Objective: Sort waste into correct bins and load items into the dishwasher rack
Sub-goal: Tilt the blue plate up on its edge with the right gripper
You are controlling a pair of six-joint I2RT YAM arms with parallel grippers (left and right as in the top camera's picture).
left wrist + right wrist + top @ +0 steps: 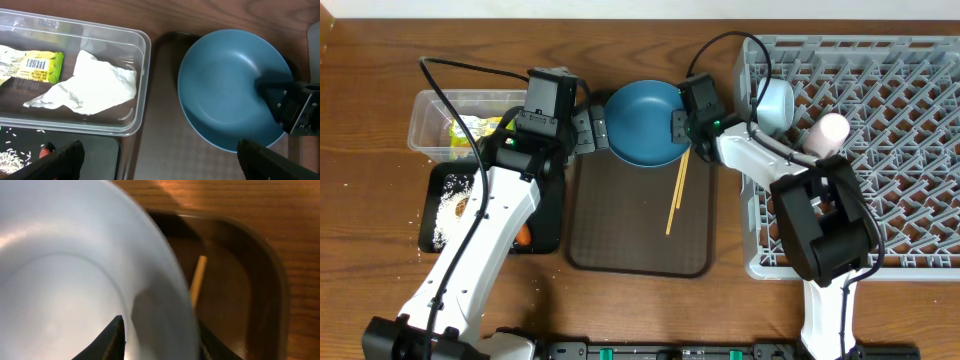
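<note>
The round blue plate (642, 122) lies at the far end of the dark brown serving tray (640, 240). My right gripper (682, 124) is part open around its right rim; the rim (150, 280) sits between the fingers (160, 337). My left gripper (586, 130) is open and empty just left of the plate (230, 85), above the serving tray's left edge (160, 162). Wooden chopsticks (678, 190) lie on the serving tray; one shows in the right wrist view (197, 280). The clear tub (432, 118) holds the yellow-green wrapper (37, 67) and white napkin (95, 82). The black tray (552, 222) holds rice (450, 205) and a carrot stick (523, 236).
The grey dishwasher rack (880, 180) fills the right side. A pink cup (830, 130) and a pale blue and white vessel (775, 105), bowl or cup I cannot tell, lie in its left part. A few rice grains (538, 288) lie on the table by the black tray.
</note>
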